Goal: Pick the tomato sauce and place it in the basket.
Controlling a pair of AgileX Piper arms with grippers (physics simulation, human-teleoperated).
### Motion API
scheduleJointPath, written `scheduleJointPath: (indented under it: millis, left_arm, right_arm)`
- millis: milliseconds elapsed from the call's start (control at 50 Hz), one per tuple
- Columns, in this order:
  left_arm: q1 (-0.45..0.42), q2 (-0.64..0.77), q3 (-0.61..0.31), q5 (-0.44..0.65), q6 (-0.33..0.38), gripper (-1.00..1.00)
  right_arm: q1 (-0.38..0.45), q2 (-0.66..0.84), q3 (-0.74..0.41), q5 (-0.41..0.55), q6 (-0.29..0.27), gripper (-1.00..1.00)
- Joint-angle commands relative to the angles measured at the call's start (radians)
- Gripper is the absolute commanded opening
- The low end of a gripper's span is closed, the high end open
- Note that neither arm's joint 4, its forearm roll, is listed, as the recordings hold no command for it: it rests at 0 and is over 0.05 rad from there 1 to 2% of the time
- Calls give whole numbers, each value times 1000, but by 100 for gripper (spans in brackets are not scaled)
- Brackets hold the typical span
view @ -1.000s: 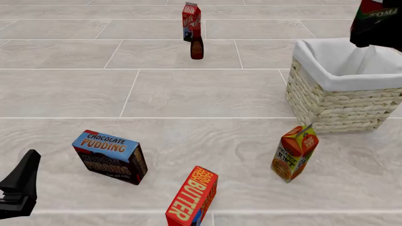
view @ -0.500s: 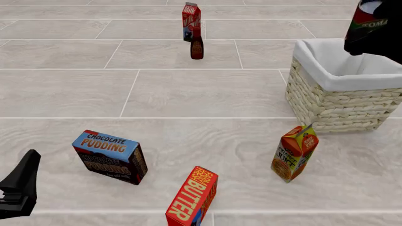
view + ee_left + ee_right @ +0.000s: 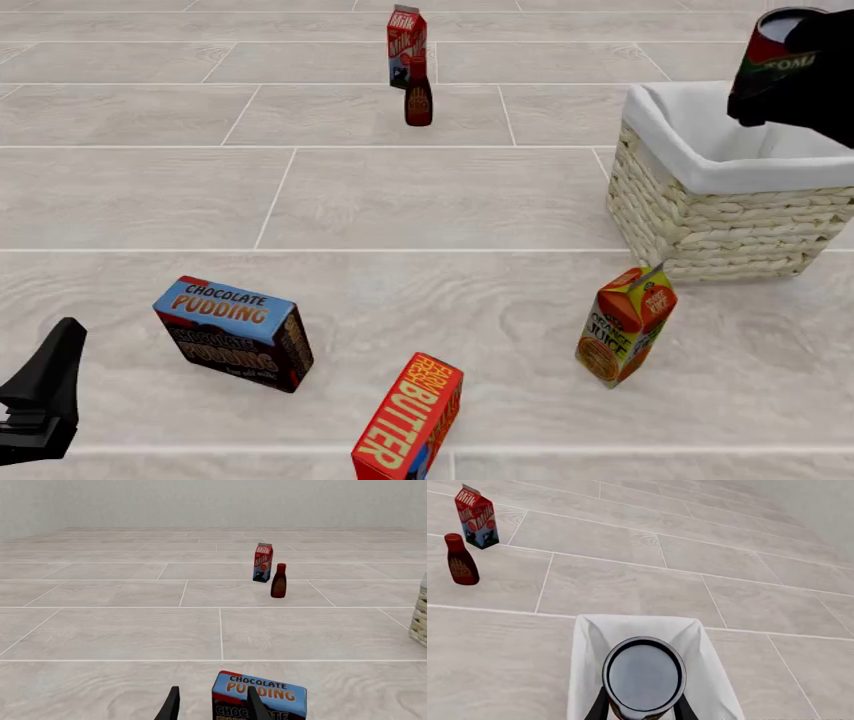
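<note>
Since the earlier frames the can (image 3: 774, 52) has tilted further and dropped slightly toward the basket (image 3: 721, 215); nothing else on the table has shifted. At far left, the left gripper (image 3: 212, 704) sits low over the table, fingers spread and holding nothing, with the pudding box (image 3: 235, 332) just beyond the fingertips (one finger overlaps its corner in the wrist view). Further ahead of those fingers stand the milk carton (image 3: 406, 44) and the brown bottle (image 3: 418, 98), close together. The butter box (image 3: 407, 418) and the juice carton (image 3: 626, 324) stand nearer the camera, well apart. At right, the right gripper (image 3: 642, 707) pinches the can between its fingers, lid facing the wrist camera, directly above the basket's white lining (image 3: 594, 650), clear of it.
</note>
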Motion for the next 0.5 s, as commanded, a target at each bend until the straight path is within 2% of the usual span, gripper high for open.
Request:
scheduleJointPath:
  millis: [20,500]
  left_arm:
    - [0,0,0,0,0,100]
    - [0,0,0,0,0,100]
  right_arm:
    - [-6,15,-10,-3,25,-100]
    - [-7,50,-17,-5,38,-100]
